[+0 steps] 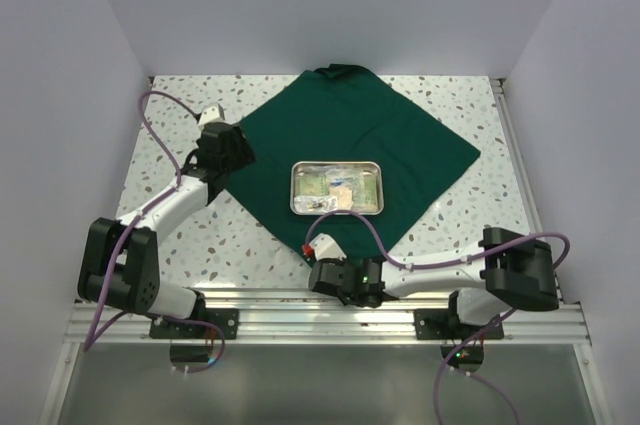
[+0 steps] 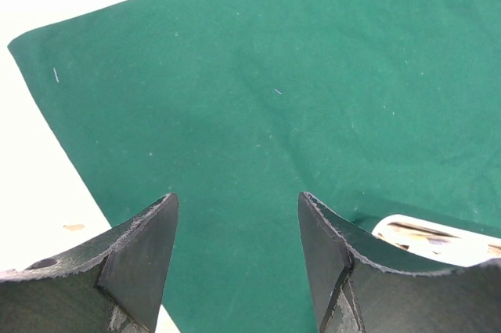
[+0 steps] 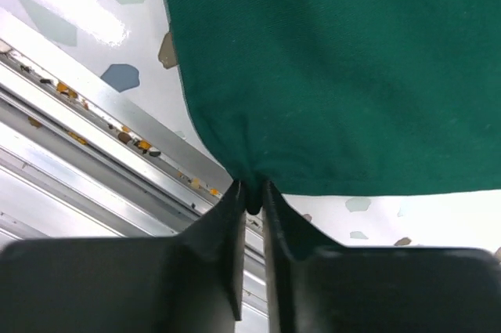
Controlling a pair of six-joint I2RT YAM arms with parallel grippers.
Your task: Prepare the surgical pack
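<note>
The dark green cloth (image 1: 350,135) lies spread as a diamond on the speckled table. A small shiny steel tray (image 1: 337,188) sits on its middle with gauze pouches and thin instruments inside. My right gripper (image 3: 250,192) is shut on the cloth's near corner (image 3: 252,176), which bunches between the pads; in the top view that gripper (image 1: 322,263) sits at the near corner. My left gripper (image 2: 238,206) is open above the cloth's left corner (image 2: 203,114), nothing between its fingers; from above it (image 1: 228,150) hovers at the left corner. The tray's edge (image 2: 438,240) peeks past the right finger.
An aluminium rail (image 1: 330,307) runs along the table's near edge, just behind the right gripper. A metal strip (image 1: 515,160) borders the table on the right. White walls enclose the table at the back and sides.
</note>
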